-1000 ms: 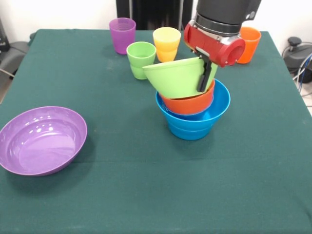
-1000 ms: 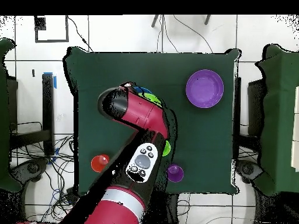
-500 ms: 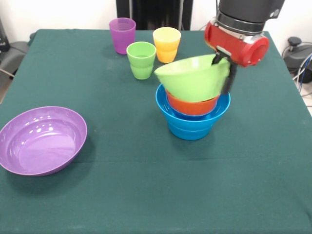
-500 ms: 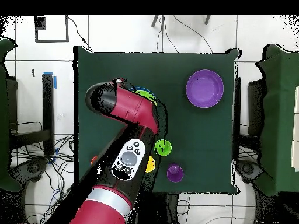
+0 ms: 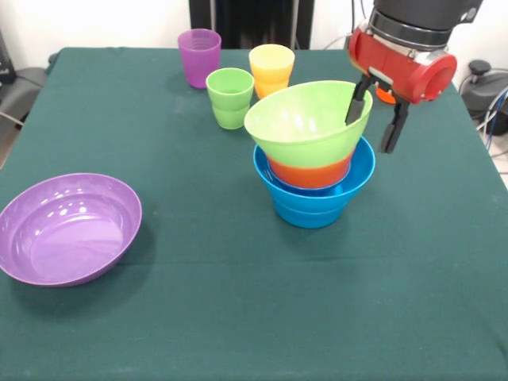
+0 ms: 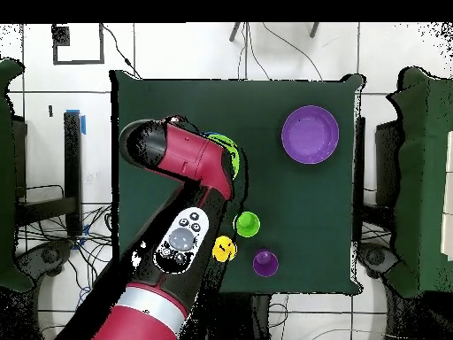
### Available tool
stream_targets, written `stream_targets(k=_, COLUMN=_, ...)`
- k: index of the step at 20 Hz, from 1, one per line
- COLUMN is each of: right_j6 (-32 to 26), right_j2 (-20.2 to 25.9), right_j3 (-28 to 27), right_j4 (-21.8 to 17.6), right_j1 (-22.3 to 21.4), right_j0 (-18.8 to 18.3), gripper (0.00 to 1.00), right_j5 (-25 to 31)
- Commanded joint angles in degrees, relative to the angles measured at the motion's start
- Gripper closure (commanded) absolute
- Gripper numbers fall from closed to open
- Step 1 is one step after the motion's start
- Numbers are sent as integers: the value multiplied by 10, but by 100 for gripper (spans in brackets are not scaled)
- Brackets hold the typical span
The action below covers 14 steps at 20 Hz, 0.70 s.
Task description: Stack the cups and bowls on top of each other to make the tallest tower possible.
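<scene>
In the front view a tower stands right of centre: a large light blue bowl [image 5: 313,200] at the bottom, an orange bowl [image 5: 309,171] inside it, and a lime green bowl [image 5: 305,123] on top, tilted up at its right. My gripper [image 5: 375,115] is open astride the green bowl's right rim, one finger inside and one outside. The purple cup [image 5: 199,55], green cup [image 5: 230,97] and yellow cup [image 5: 271,70] stand at the back. The orange cup [image 5: 383,96] shows only as a sliver behind the gripper. In the overhead view my arm [image 6: 181,161] hides most of the tower.
A large purple bowl [image 5: 67,228] lies upright at the front left of the green table [image 5: 238,317]; from overhead the purple bowl [image 6: 310,135] is at the upper right. The overhead view also shows the green cup [image 6: 247,224], yellow cup [image 6: 225,249] and purple cup [image 6: 264,262].
The gripper carried the tilted lime green bowl rightward over the orange bowl, set it down there, and its fingers have spread apart from the rim.
</scene>
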Motion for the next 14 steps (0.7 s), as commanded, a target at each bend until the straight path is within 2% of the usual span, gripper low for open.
stream_targets(k=1, right_j6=126, right_j2=25, right_j3=-19, right_j4=-8, right_j1=12, right_j0=13, gripper=0, right_j5=84)
stream_targets(k=8, right_j6=118, right_j2=18, right_j3=-20, right_j4=-11, right_j1=11, right_j0=11, gripper=0, right_j5=98)
stream_targets(k=14, right_j6=91, right_j2=5, right_j3=-30, right_j4=-24, right_j1=7, right_j0=-9, gripper=0, right_j5=116)
